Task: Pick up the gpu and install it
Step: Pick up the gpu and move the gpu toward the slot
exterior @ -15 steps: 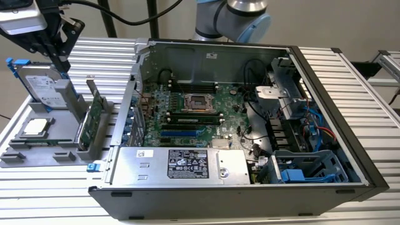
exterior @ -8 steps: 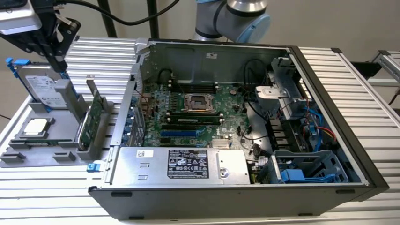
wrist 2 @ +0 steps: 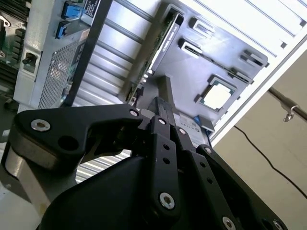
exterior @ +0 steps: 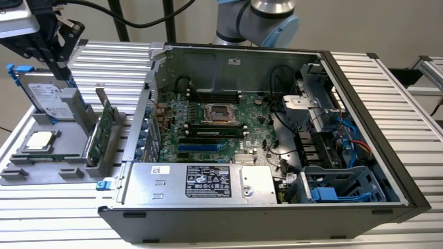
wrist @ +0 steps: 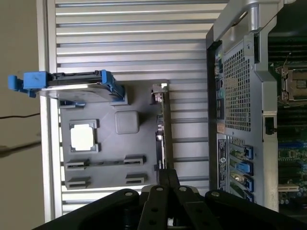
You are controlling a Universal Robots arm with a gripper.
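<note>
You see labels on the power supply point(exterior: 211, 181) and hard drive point(exterior: 47, 98); none of the print is legible.

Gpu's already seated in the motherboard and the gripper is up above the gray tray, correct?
No. The exterior view shows the gpu standing on edge in the gray tray beside the case, not seated in the motherboard. The gripper is indeed up above the gray tray.

Gpu point(exterior: 102, 132): thin green card, standing upright on its long edge in a slot of the gray tray point(exterior: 35, 176). It sits at the tray's side nearest the case point(exterior: 207, 228), outside it, not yet installed.
</note>
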